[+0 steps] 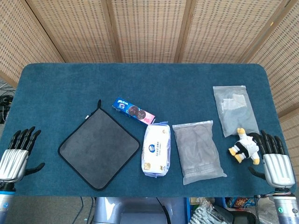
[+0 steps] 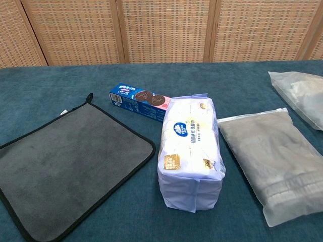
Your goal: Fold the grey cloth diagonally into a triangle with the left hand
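Note:
The grey cloth [image 1: 99,145] with its black hem lies flat and unfolded on the blue table, one corner pointing away from me; the chest view shows the cloth [image 2: 65,169] at the lower left. My left hand [image 1: 17,155] hovers at the table's front left edge, well left of the cloth, fingers apart and holding nothing. My right hand [image 1: 273,161] stays at the front right edge, fingers spread, empty. Neither hand appears in the chest view.
Just right of the cloth stands a white tissue pack [image 1: 156,149], with a blue biscuit box [image 1: 134,111] behind it. Two clear bags of grey fabric [image 1: 198,151] [image 1: 234,109] lie further right. A small plush toy [image 1: 245,145] sits beside my right hand.

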Robot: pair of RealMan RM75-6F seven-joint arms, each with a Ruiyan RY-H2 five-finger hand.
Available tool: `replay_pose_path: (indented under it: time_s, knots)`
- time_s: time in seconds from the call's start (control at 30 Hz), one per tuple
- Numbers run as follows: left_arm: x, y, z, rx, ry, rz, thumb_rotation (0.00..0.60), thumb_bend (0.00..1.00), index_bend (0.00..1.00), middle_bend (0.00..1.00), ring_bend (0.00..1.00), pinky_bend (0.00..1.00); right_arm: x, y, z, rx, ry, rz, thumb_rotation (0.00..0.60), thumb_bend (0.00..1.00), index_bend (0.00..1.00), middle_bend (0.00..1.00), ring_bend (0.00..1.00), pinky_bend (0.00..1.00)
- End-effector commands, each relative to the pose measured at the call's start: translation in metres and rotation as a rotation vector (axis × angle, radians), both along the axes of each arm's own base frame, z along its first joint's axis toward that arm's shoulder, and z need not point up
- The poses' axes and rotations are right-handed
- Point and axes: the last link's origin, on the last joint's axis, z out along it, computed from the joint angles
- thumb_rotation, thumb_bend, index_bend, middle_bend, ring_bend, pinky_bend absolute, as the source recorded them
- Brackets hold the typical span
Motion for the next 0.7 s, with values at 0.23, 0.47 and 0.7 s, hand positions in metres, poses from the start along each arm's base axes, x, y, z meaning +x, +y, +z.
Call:
replay_pose_path:
  time_s: [0.23,0.47,0.7]
  knots:
    - [0.017,-0.020,-0.035,-0.098,-0.004,-0.014,0.600,0.16,0.03,0.00,0.00,0.00,0.002,0.001,-0.003,0.014,-0.002,0.008,0.600,0.00,0.00,0.00,0.00,0.00]
    - [0.035,-0.032,-0.060,-0.142,-0.008,-0.018,0.600,0.17,0.07,0.00,0.00,0.00,0.003,0.001,-0.002,0.013,-0.016,0.012,0.600,0.00,0.00,0.00,0.00,0.00]
    - [0.056,-0.040,-0.094,-0.212,0.001,-0.043,0.600,0.17,0.10,0.00,0.00,0.00,0.003,0.001,-0.001,0.016,-0.030,0.018,0.600,0.00,0.00,0.00,0.00,0.00]
